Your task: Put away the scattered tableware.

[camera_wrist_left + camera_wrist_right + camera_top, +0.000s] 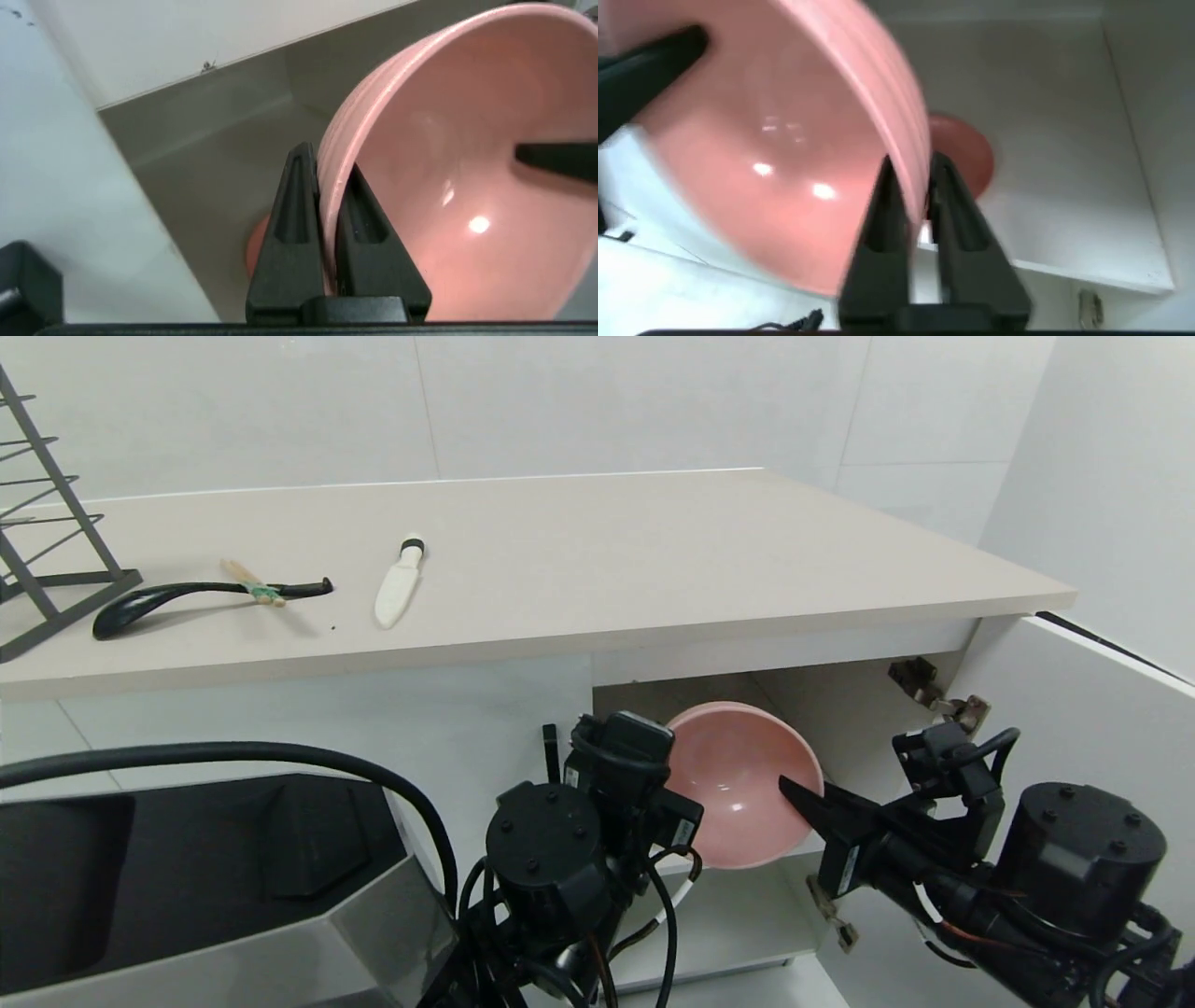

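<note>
While the cupboard stands open, head view: pink bowl (738,784) hangs tipped on edge in the opening under the counter (653,551), hollow facing outward, between the two arms and above the cupboard shelf (728,915)
Counter, head view: black ladle (177,597), a short wooden piece (252,583) crossing its handle and a white knife (400,583) lie scattered beside a wire rack (47,551), well apart from the arms
Left wrist view: left gripper (325,163) has its jaws clamped across the bowl's rim, one inside and one outside; a second pink dish (254,245) sits lower in the cupboard
Right wrist view: right gripper (913,163) has its jaws pinched on the opposite rim
Step in hand: stowing the bowl, I'd judge, with the counter pieces not yet dealt with
Next move: left jaws release, then lower the bowl, still tipped, in the right gripper alone
Hard to make out: whether the bowl touches the dish below; that dish is mostly covered; the rack is cut off at the edge
</note>
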Robot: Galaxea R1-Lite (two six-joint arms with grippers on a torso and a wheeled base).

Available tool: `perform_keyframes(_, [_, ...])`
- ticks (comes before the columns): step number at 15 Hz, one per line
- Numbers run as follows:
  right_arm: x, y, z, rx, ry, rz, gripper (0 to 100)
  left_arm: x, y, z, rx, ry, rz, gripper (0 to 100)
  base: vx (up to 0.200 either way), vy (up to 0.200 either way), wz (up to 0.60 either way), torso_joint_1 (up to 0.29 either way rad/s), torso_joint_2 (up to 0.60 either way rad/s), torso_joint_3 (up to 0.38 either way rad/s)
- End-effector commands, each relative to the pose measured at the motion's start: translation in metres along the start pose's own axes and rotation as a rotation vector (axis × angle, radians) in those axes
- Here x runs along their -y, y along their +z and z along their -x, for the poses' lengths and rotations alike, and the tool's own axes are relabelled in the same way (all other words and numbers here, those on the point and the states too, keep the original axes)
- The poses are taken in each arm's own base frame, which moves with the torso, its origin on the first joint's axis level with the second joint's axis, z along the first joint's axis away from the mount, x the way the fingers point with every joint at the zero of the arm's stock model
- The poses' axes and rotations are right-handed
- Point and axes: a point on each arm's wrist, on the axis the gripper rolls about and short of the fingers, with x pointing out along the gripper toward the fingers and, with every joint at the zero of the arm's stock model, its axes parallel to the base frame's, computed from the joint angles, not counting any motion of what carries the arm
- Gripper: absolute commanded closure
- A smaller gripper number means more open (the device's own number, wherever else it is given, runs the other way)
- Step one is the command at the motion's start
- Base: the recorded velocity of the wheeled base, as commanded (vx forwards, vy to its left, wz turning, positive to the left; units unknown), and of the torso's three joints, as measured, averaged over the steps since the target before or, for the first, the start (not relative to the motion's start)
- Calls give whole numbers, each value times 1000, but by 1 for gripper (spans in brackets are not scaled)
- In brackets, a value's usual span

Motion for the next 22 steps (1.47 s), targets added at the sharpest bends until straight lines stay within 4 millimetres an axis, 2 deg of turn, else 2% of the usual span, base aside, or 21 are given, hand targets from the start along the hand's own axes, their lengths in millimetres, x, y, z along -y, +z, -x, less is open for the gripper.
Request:
perform_keyframes(1, [-4, 0, 0, 2, 27, 2, 100, 4, -1, -2, 5, -7, 2, 100, 0, 0, 0, 0, 0, 0])
perform_keyframes(2, [-3, 1, -1, 4, 20, -17, 100, 6, -1, -1, 4, -13, 2, 100, 0, 0, 0, 0, 0, 0])
perform_keyframes(3, [-2, 2, -3, 11, 18, -25, 100, 6, -1, -1, 4, -13, 2, 0, 0, 0, 0, 0, 0, 0])
perform_keyframes(6, [17, -2, -12, -1, -60, -49, 100, 13, 2, 4, 9, -37, 7, 0, 0, 0, 0, 0, 0, 0])
perform_keyframes(9, [25, -7, -16, -19, -91, -53, 100, 20, 8, 14, 14, -67, 10, 0, 0, 0, 0, 0, 0, 0])
perform_keyframes(12, [29, -14, -19, -49, -110, -55, 100, 15, 15, 39, -12, -105, 2, 0, 0, 0, 0, 0, 0, 0])
perform_keyframes(14, [36, -17, -21, -63, -134, -59, 100, 5, 18, 53, -31, -116, -6, 0, 0, 0, 0, 0, 0, 0])
perform_keyframes(16, [40, -18, -21, -64, -149, -62, 100, -9, 29, 70, -21, -165, 4, 0, 0, 0, 0, 0, 0, 0])
perform_keyframes(18, [39, -19, -20, -70, -149, -63, 100, -31, 43, 95, 14, -360, 50, 0, 0, 0, 0, 0, 0, 0])
perform_keyframes(20, [39, -21, -17, -86, -150, -69, 100, -60, 41, 116, 12, -485, 8, 0, 0, 0, 0, 0, 0, 0])
perform_keyframes(22, [39, -25, -10, -105, -158, -135, 100, -86, 38, 127, 31, -605, -22, 0, 0, 0, 0, 0, 0, 0])
